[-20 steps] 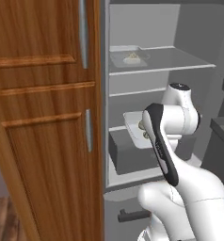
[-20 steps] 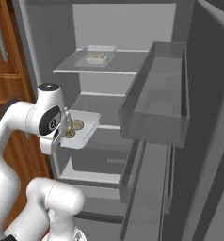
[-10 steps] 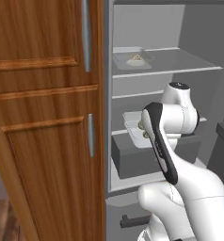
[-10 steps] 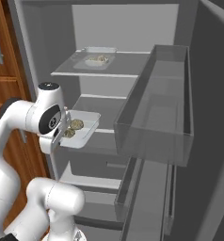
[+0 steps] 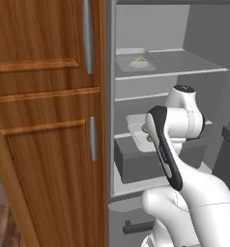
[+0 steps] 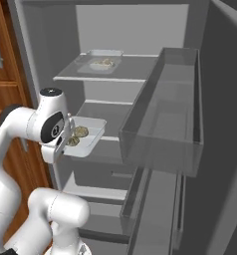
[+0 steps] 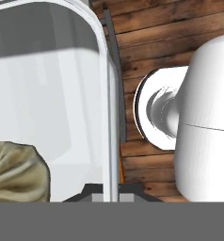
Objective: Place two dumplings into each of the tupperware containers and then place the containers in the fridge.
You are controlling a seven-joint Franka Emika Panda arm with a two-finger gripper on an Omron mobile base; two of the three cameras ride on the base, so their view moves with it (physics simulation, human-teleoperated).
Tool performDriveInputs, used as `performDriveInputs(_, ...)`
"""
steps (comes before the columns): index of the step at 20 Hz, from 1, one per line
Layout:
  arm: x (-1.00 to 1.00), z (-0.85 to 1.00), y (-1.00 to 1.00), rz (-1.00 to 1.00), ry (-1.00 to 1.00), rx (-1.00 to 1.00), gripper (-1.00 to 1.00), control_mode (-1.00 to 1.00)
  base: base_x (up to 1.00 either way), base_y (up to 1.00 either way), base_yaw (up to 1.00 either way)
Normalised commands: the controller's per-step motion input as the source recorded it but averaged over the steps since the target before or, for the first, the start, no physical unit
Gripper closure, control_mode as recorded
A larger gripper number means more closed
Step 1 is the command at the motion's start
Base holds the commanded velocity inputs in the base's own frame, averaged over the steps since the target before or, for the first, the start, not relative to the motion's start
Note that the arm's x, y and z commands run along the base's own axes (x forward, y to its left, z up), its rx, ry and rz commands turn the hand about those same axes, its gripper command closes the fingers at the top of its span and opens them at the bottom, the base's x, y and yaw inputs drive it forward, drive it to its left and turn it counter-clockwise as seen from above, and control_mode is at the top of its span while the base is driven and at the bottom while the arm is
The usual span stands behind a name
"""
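Gripping the near rim of a shallow translucent plastic container (image 6: pixel 85 137) holding two pale tan pleated dumplings (image 6: pixel 76 136), the claw (image 7: pixel 111 190) is pinched shut on that edge, carrying it level before the tall grey fridge's (image 6: pixel 140 55) middle glass shelf (image 6: pixel 108 110). A twin container (image 6: pixel 104 61) sits on the upper shelf. Held by one edge, the tray could tilt and spill its dumplings, or catch the shelf lip going in.

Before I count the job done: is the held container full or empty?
Full: two dumplings lie in the tupperware container that the gripper grips by its rim.
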Motion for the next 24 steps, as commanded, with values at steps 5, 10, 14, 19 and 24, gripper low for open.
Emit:
performDriveInputs(5,0.00,0.00,0.00,0.00,0.00,0.00,1.00,1.00,0.36,-0.29,0.01)
performDriveInputs(10,0.00,0.00,0.00,0.00,0.00,0.00,1.00,1.00,0.12,-0.36,0.06)
performDriveInputs(14,0.00,0.00,0.00,0.00,0.00,0.00,1.00,1.00,0.18,-0.13,0.11)
performDriveInputs(19,0.00,0.00,0.00,0.00,0.00,0.00,1.00,1.00,0.15,-0.05,0.08)
performDriveInputs(24,0.00,0.00,0.00,0.00,0.00,0.00,1.00,1.00,0.15,-0.01,0.05)
